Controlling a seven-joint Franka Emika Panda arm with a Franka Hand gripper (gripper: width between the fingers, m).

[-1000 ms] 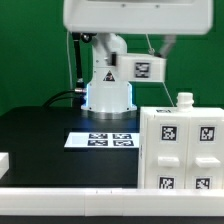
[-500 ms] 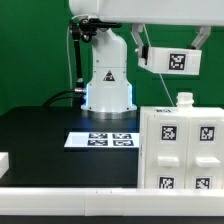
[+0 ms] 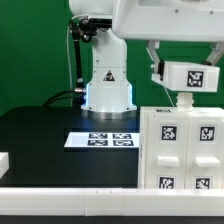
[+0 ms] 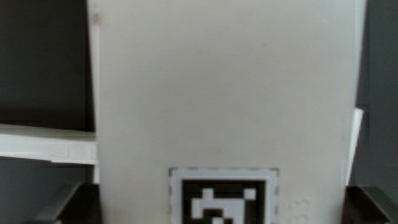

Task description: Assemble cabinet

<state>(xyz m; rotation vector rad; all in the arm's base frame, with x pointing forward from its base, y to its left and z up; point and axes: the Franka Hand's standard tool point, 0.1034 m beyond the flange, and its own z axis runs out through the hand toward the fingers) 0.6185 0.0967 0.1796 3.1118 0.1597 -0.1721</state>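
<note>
The cabinet (image 3: 180,150) is a large white box with square tags on its front, standing at the exterior view's lower right. My gripper (image 3: 178,62) hangs above it, shut on a small white tagged block (image 3: 190,76) held a little above the cabinet's top. A small white knob (image 3: 183,100) stands up from the cabinet's top just under the block. In the wrist view the white block (image 4: 214,100) fills the middle, its tag near my gripper (image 4: 224,205), with one dark finger (image 4: 54,203) at each side.
The marker board (image 3: 100,140) lies on the black table in front of the robot's white base (image 3: 107,85). A white rail (image 3: 60,196) runs along the table's near edge. A small white part (image 3: 3,160) sits at the exterior view's left edge.
My gripper has carried the tagged block toward the exterior view's right and downward, from near the base to above the cabinet.
</note>
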